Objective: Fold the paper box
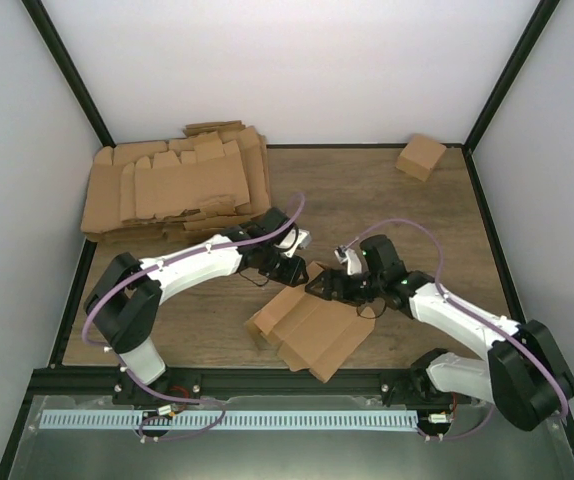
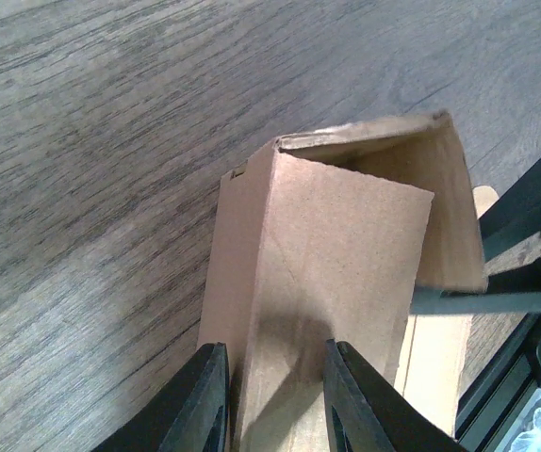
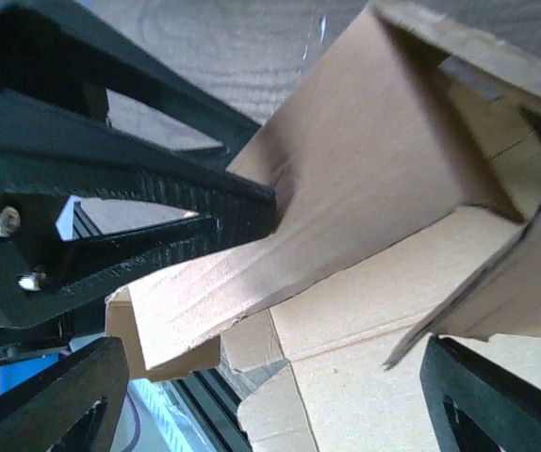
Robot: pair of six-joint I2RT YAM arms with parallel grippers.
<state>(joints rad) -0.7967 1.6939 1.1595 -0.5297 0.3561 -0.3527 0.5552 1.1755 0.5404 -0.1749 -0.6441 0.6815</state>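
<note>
The box [image 1: 317, 335] lies near the front middle of the desk [image 1: 367, 200], partly raised into an open sleeve with loose flaps spread toward you. Treat it as light, thin card: it will probably be stiff along each panel but hinge readily at the creases, and it looks likely to slide on the smooth wood if you push it with only 1 hand. Your left hand [image 2: 272, 367] is clenched on 1 upright panel, a finger on each face, which anchors the sleeve. Your right hand [image 3: 272, 358] is released, jaws wide, with the far end of the sleeve just ahead of it and nothing held. Take hold by panel edges close to a crease, not by flap tips, which would likely bend or tear. The box's near corner sits close to the front rail [image 1: 267, 378], so work away from it. The stack of blanks [image 1: 172, 185] at the back left and the small carton [image 1: 420, 156] at the back right stand well apart, leaving free wood behind the box.
</note>
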